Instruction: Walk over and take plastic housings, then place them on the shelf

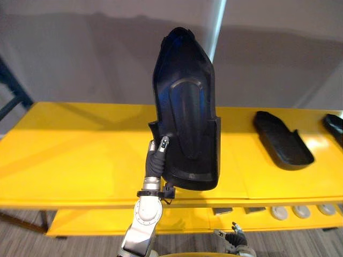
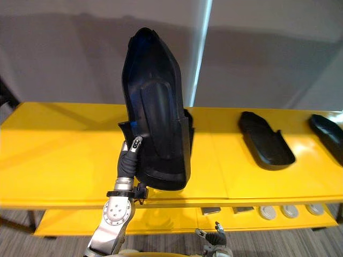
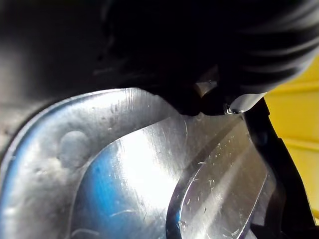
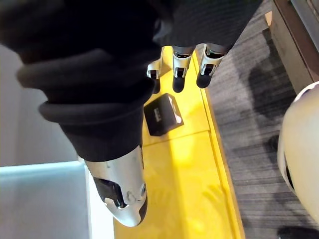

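Head views: the left hand (image 1: 157, 158) holds a large black moulded plastic housing (image 1: 187, 101) upright, narrow end up, in front of the top board of a glossy yellow shelf (image 1: 80, 155). The fingers (image 1: 164, 142) are clamped on the housing's lower left edge, one dark tip lying on its inner face. Whether its base touches the board cannot be told.

Two more black plastic housings lie flat on the board to the right: one (image 1: 282, 140) well apart from the held one, another (image 1: 335, 127) at the far right edge.

Left wrist view: at close range, the housing's scratched, shiny inner surface (image 3: 149, 174), with a strip of yellow shelf past its rim.

Right wrist view: the right hand (image 4: 180, 62) hangs low, its fingers (image 4: 207, 69) straight, apart and holding nothing, above the yellow lower board (image 4: 184, 174). A small black box (image 4: 162, 115) sits there just past the fingertips.

The lower board also carries a row of white round discs (image 1: 301, 211). Grey carpeted floor (image 4: 249, 99) lies beside it. A plain grey wall (image 1: 80, 53) stands behind the shelf, with a pale vertical strip of light (image 1: 218, 27).
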Tool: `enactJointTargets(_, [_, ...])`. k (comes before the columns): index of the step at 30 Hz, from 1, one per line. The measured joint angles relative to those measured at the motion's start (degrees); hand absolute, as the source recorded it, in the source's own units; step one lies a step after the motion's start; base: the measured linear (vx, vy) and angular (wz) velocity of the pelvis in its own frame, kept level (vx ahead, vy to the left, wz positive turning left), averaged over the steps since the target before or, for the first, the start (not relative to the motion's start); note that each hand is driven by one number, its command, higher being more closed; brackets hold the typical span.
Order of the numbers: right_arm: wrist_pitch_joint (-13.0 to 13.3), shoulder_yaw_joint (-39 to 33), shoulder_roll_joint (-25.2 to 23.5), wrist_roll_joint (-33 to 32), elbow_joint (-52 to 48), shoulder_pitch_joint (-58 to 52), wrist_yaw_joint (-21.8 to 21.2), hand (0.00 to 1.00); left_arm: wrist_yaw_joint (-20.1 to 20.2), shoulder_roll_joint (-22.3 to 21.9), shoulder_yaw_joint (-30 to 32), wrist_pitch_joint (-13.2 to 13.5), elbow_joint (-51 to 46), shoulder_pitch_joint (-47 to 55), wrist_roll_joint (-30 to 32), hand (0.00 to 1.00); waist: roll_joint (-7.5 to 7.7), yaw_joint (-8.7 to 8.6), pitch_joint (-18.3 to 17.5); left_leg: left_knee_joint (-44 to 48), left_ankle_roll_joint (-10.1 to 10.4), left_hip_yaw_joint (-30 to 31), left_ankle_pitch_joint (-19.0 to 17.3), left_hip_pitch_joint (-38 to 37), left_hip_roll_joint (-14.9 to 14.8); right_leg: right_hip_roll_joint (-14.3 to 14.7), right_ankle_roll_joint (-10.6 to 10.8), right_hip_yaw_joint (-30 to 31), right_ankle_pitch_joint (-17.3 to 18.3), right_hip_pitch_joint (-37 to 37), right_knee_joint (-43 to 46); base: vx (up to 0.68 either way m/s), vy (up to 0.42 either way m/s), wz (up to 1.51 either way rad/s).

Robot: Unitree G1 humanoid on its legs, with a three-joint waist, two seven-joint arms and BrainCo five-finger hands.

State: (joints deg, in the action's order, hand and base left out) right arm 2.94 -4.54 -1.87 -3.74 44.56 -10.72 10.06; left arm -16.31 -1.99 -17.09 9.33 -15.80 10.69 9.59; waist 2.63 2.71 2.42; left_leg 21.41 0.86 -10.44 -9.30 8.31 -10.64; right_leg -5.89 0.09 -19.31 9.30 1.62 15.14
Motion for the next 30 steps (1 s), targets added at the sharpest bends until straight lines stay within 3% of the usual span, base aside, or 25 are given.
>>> enactJointTargets(3, [0.3,-0.1,0.3,0.9,2.9,1.6,0.0,0.00,0.0,0.1,1.3,0.1,0.0,0.9,-0.6,1.00,0.53,-0.33,0.0,7.3,-1.6,-0.4,-1.5,1.0,-4.0,-2.7,1.3,0.9,-0.4,0.3,0.0,-0.09,0.267,-0.01])
enactJointTargets(4, [0.4,-0.2,0.6,1.5,4.1,2.4,0.0,0.00,0.0,0.1,1.4,0.1,0.0,1.2,-1.3,1.00,0.62,-0.41,0.0,8.6,-1.6,0.2,-1.5,0.8,-6.5,-4.0,2.8,1.9,-1.0,0.7,-0.1,-0.04,0.396,-0.04])
enactJointTargets(6, [0.3,-0.7,1.1,2.1,5.8,2.7,0.0,0.00,0.0,-0.1,0.7,0.2,0.2,1.8,-2.3,1.00,0.24,-1.34,-0.2,5.5,-0.5,4.7,-0.8,-0.3,-7.9,-5.9,6.3,2.4,-2.5,0.7,-0.9,0.01,0.477,0.05])
enactJointTargets(7, [0.3,-1.6,1.4,2.2,6.4,3.1,0.0,0.00,-0.1,-0.2,0.7,0.2,0.6,1.8,-2.4,1.00,-0.70,-1.89,-0.7,1.7,5.2,7.4,-2.3,-1.5,-6.4,-6.7,8.2,2.6,-4.0,0.6,-2.4,0.05,0.524,0.20])
enactJointTargets(8, [0.3,-2.4,1.0,2.3,8.4,3.7,0.1,0.00,-0.2,0.7,0.8,0.1,1.1,1.5,-2.5,1.00,0.51,-2.84,-0.9,-0.8,8.1,7.4,-3.3,-1.6,-3.9,-7.9,9.8,3.0,-6.6,0.4,-5.8,0.06,0.570,0.28])
enactJointTargets(9, [0.2,-2.4,0.1,2.3,10.3,3.8,-0.2,0.00,-0.5,1.4,1.2,0.1,1.5,1.4,-2.7,1.00,2.37,-3.33,-0.9,-0.5,7.5,7.5,-2.9,-0.9,-1.8,-8.8,9.6,3.7,-8.9,-0.3,-8.3,0.06,0.396,0.34])
enactJointTargets(11, [-0.1,-3.0,0.2,2.7,12.1,3.9,-0.2,0.00,-1.0,2.3,1.3,0.1,3.0,1.3,-3.4,1.00,3.57,-3.29,-0.8,2.6,6.6,8.5,-3.6,0.9,1.3,-10.6,9.6,2.6,-12.8,-2.5,-11.2,0.02,0.348,0.30])
enactJointTargets(13, [-0.2,-3.7,0.1,3.4,11.8,3.6,-0.3,0.00,-1.1,3.1,1.3,0.1,3.1,1.1,-3.5,1.00,2.52,-3.03,0.0,5.9,5.5,7.7,-5.3,1.6,1.7,-11.3,7.8,3.2,-14.8,-2.1,-9.3,-0.06,0.348,0.01])
enactJointTargets(14, [-0.3,-3.8,0.7,4.1,10.7,3.7,-0.3,0.00,-1.1,3.3,1.2,0.1,3.1,0.5,-3.3,1.00,1.74,-2.17,0.5,7.1,4.4,6.3,-6.9,1.6,1.5,-11.3,5.6,3.7,-15.3,-0.6,-7.0,-0.11,0.246,-0.43])
enactJointTargets(15, [-0.5,-3.6,0.5,4.5,10.2,4.0,-0.2,0.00,-1.2,3.5,1.4,0.2,3.0,0.5,-3.3,1.00,1.51,-1.57,0.5,6.9,3.1,4.5,-7.5,1.7,1.4,-11.3,3.4,4.1,-14.2,0.8,-5.1,-0.19,0.247,-0.48])
enactJointTargets(16, [-0.6,-3.3,0.3,4.8,9.8,4.2,-0.4,0.00,-1.3,3.5,1.6,0.2,2.9,0.6,-3.3,1.00,1.50,-1.65,0.5,6.8,2.7,3.6,-7.5,1.5,1.3,-10.7,4.8,6.0,-10.9,2.1,-0.7,-0.20,0.215,-0.39])
enactJointTargets(17, [-0.6,-3.1,0.1,4.9,8.9,4.2,-0.4,0.00,-1.3,3.4,1.6,0.1,3.0,0.6,-3.2,1.00,1.81,-1.95,0.6,6.4,2.1,3.2,-7.3,1.0,1.7,-7.7,8.3,10.4,-3.4,4.4,9.0,-0.17,0.087,-0.21])
enactJointTargets(18, [-0.6,-2.8,0.1,4.9,8.5,4.1,-0.4,0.00,-1.2,3.3,1.5,0.1,3.0,0.6,-3.2,1.00,1.88,-1.86,0.6,6.2,1.7,2.9,-7.5,0.7,1.7,-5.8,9.0,12.2,-0.2,5.0,12.0,-0.11,0.001,-0.28])
enactJointTargets(19, [-0.6,-2.2,0.3,4.8,8.3,3.9,-0.4,0.00,-1.2,3.2,1.4,0.1,3.0,0.6,-3.0,1.00,1.94,-1.92,0.6,5.8,1.5,2.7,-7.4,0.1,2.4,-1.6,8.3,15.5,5.2,5.0,13.7,-0.12,-0.046,-0.31])
enactJointTargets(20, [-0.6,-1.7,0.5,4.7,8.1,3.5,-0.4,0.00,-1.0,3.0,1.3,0.1,3.0,0.5,-2.1,1.00,1.98,-1.94,0.6,5.7,1.5,2.5,-7.4,0.1,3.4,1.1,4.8,18.5,9.4,3.9,12.0,-0.11,-0.056,-0.15])
enactJointTargets(22, [-0.5,-2.0,1.1,3.7,7.0,2.4,-0.3,0.00,-0.2,1.9,0.0,-0.1,3.0,0.6,-1.4,1.00,0.88,-2.80,0.8,4.8,2.1,4.4,-6.8,-0.1,3.9,2.5,4.1,19.8,9.2,2.4,10.3,-0.07,-0.034,0.33])
enactJointTargets(24, [-0.4,-2.2,1.0,3.5,5.9,1.6,-0.3,0.00,0.2,1.8,-0.9,-0.1,2.8,0.5,-0.2,1.00,0.70,-2.62,0.7,3.7,2.4,5.4,-5.5,-0.8,4.1,2.6,3.4,18.4,8.6,1.6,9.2,0.01,-0.028,0.38])
enactJointTargets(30, [-0.5,-2.4,-0.1,3.2,5.7,1.2,-0.3,0.00,1.0,1.6,0.6,-0.1,2.8,0.5,0.1,1.00,1.56,-1.82,0.1,0.3,4.1,5.5,-3.1,-2.7,2.3,4.0,1.7,16.8,6.3,-1.5,4.5,0.08,-0.062,0.05])
